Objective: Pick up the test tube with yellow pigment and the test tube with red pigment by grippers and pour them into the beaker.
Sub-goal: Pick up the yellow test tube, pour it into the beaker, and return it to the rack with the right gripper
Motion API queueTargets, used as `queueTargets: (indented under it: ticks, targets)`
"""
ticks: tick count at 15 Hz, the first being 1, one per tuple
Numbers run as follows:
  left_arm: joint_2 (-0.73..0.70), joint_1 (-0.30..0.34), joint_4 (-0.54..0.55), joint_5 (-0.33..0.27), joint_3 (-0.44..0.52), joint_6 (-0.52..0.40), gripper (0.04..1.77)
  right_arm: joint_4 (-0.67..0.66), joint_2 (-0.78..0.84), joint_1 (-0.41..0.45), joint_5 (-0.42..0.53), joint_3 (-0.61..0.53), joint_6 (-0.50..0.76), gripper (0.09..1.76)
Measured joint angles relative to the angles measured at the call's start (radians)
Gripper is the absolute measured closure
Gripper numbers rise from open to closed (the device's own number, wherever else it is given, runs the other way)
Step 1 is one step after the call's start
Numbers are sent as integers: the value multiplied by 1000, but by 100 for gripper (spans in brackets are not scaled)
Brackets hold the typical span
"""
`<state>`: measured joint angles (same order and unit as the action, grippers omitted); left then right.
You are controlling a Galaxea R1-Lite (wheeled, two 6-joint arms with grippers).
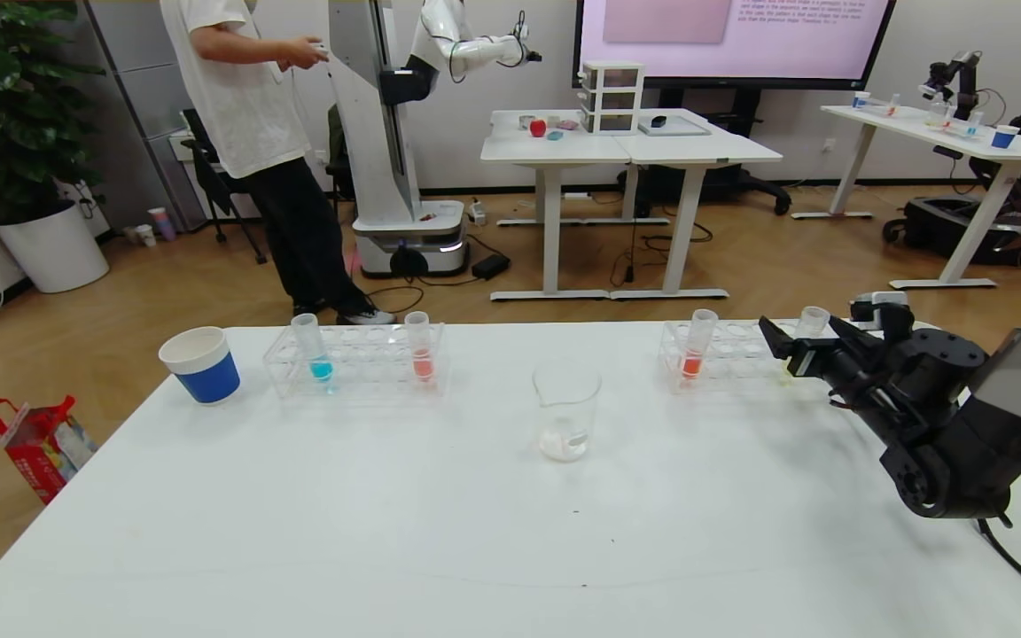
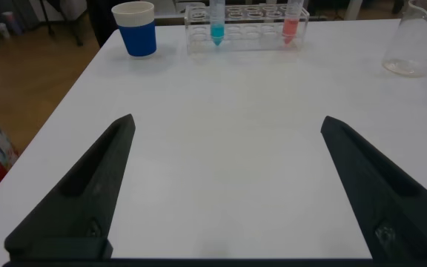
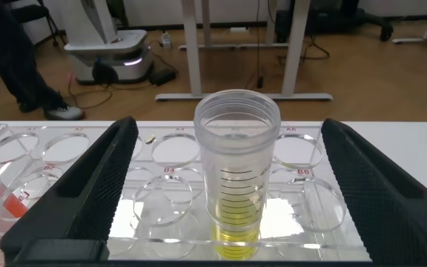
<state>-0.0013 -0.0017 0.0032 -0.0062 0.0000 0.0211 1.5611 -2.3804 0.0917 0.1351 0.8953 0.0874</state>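
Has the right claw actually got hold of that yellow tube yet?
Apart. In the right wrist view the yellow tube stands in its rack midway between the open right gripper's fingers, with clear gaps on both sides.

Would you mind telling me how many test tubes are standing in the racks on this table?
4: a turquoise tube and a pale red tube in the left rack; an orange-red tube and the yellow tube, at the right gripper, in the right rack.

Bright, even indoor light, soft shadows, edges bowed, near jaws slightly blurred
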Motion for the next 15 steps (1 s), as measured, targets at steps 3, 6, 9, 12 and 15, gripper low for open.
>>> queueTargets:
  ticks: [3, 6, 9, 12, 15]
  targets:
    - [0, 0, 0, 0, 0, 0, 6, 0, -23, -4, 0, 38, -1, 12]
    - [0, 0, 0, 0, 0, 0, 6, 0, -31, -8, -1, 58, -1, 13]
    - [0, 0, 0, 0, 0, 0, 6, 0, -32, -11, -3, 63, -2, 95]
    - [0, 0, 0, 0, 0, 0, 6, 0, -31, -11, -4, 58, -3, 122]
    - [0, 0, 0, 0, 0, 0, 6, 0, -25, -12, -5, 51, -3, 132]
